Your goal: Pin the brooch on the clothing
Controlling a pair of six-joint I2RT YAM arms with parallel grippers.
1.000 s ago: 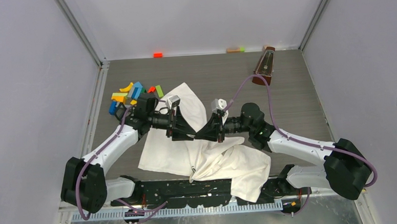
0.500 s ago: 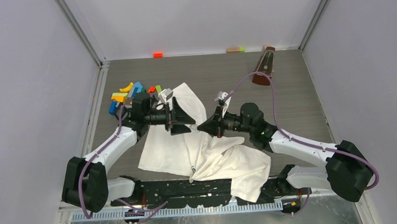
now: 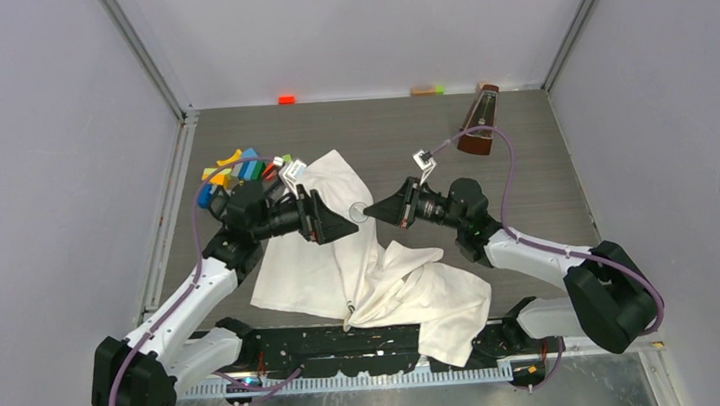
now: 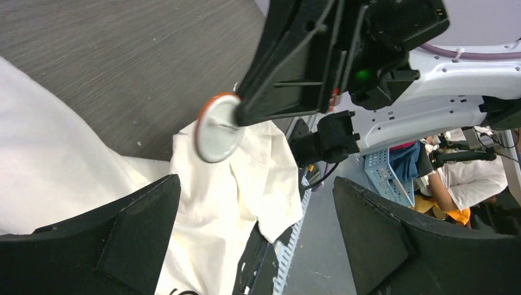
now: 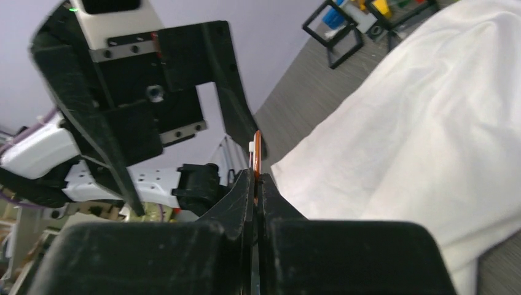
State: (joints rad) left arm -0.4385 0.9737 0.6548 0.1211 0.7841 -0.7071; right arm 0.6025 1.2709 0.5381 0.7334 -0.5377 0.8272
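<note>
The brooch [image 3: 360,212], a small round disc with an orange rim and a pale back, hangs above the table. My right gripper [image 3: 373,212] is shut on its edge. From the right wrist, the brooch [image 5: 257,150] shows edge-on, just past the right gripper [image 5: 256,178]. The left gripper [image 3: 346,225] faces it from the left, open, with nothing between its fingers. In the left wrist view the brooch [image 4: 216,128] sits ahead of the open left gripper [image 4: 255,180]. The clothing [image 3: 313,271], a white T-shirt, lies crumpled under both; its print is mostly hidden.
Several coloured blocks [image 3: 238,167] lie at the far left beside the left arm. A wooden metronome [image 3: 479,118] stands at the far right. A red block [image 3: 286,99] and an orange-green one [image 3: 428,90] sit by the back wall. The shirt's hem hangs over the near edge.
The left gripper has opened wide and moved toward the back wall. The right gripper has moved away from the near edge, with the brooch in it.
</note>
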